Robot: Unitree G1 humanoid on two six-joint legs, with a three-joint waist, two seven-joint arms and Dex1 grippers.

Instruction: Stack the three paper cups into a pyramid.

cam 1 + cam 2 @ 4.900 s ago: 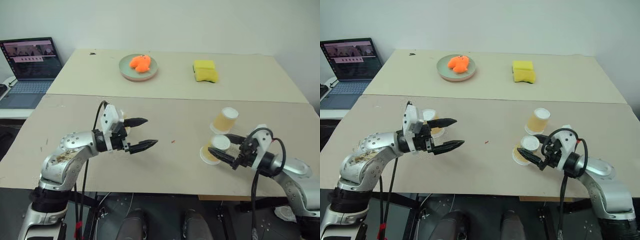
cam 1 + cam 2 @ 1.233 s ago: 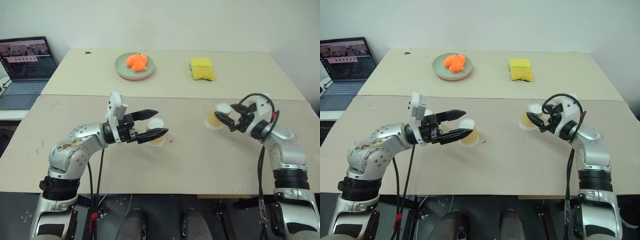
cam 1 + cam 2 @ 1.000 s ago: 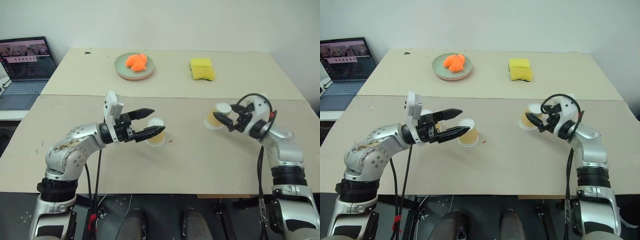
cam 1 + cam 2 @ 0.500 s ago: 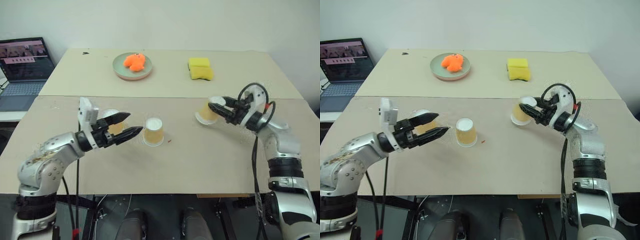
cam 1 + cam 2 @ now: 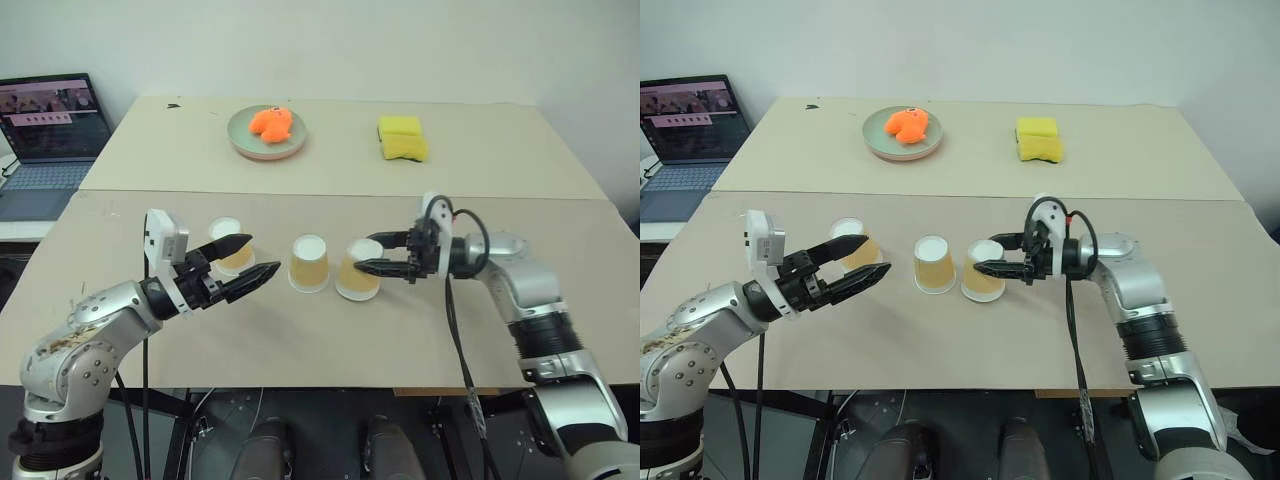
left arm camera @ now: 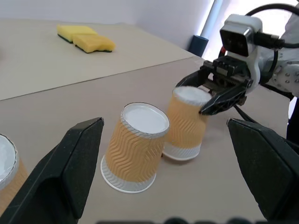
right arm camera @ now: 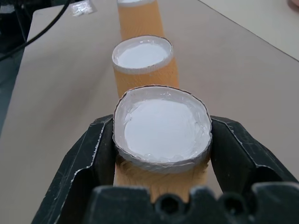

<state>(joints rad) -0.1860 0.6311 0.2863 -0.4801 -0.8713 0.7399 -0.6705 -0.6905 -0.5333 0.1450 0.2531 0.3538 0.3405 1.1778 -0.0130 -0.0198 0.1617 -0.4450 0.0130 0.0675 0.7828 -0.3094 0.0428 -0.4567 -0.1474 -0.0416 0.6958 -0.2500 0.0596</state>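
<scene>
A plate [image 5: 266, 148] and sponge [image 5: 403, 139] sit far back. Right gripper [image 5: 372, 254] grips an upside-down tan cup [image 5: 359, 270]; left gripper [image 5: 250, 262] is open.

cup in right claw: upside-down tan-orange ribbed paper cup [image 5: 358, 270], white base up, white rim down; clasped between the two black fingers of the right claw [image 5: 372, 254] near its top; it leans a little, and its rim seems to rest on the bench [image 5: 420, 330], though that is hard to judge.
middle cup: same kind [image 5: 308, 263], upside down, standing free just beside the held cup, between the two claws.
third cup: same kind [image 5: 231, 245], upside down, partly hidden behind the spread fingers of the left claw [image 5: 245, 267], untouched.
pyramid: not built; all three stand in one row.
</scene>
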